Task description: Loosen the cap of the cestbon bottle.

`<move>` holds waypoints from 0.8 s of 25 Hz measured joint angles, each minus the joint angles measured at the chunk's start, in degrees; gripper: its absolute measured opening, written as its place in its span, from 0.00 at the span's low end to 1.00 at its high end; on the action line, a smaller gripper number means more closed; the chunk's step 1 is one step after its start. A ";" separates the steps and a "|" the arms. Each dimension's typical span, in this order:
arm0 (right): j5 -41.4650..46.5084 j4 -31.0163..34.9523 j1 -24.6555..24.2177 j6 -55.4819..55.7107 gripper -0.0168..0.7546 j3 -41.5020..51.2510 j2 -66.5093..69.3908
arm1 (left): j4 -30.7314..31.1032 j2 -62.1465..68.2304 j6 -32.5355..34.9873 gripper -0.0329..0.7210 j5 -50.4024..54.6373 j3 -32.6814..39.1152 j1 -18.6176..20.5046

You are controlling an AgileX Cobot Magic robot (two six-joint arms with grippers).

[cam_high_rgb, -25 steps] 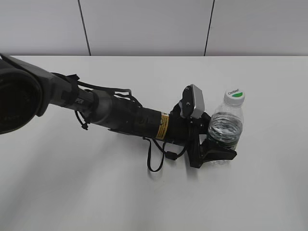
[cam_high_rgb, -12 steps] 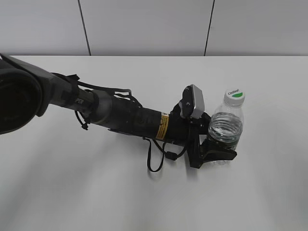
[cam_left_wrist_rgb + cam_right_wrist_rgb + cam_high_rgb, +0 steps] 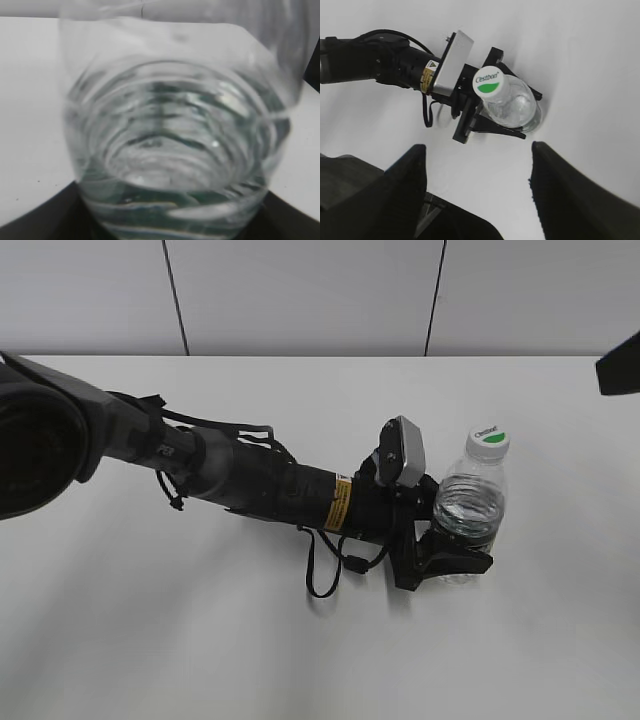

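The cestbon bottle (image 3: 470, 508) stands upright on the white table, clear with water and no label band. Its white cap (image 3: 488, 441) with a green patch sits on the neck. My left gripper (image 3: 452, 555) is shut on the bottle's lower body. The left wrist view is filled by the bottle (image 3: 175, 145) between the black jaws. My right gripper (image 3: 477, 160) is open and empty, high above the table; its view looks down on the bottle (image 3: 512, 107) and cap (image 3: 489, 83). A tip of the right gripper (image 3: 620, 370) shows at the exterior view's right edge.
The left arm (image 3: 230, 480) stretches from the left across the white table (image 3: 200, 640), with a looped black cable (image 3: 325, 575) under it. A grey panelled wall (image 3: 300, 295) runs behind the table's far edge.
A dark part of my right gripper has come into the exterior view at the upper right edge. The bottle and left arm have not moved.
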 joint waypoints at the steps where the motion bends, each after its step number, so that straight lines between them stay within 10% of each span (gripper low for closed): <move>1: 1.05 0.89 0.00 0.00 0.67 -1.50 1.83 | 0.00 0.00 0.00 0.71 0.00 0.00 0.00; 20: 10.70 -7.23 11.61 15.11 0.67 -22.77 24.52 | 0.00 0.00 0.00 0.71 0.00 0.00 0.00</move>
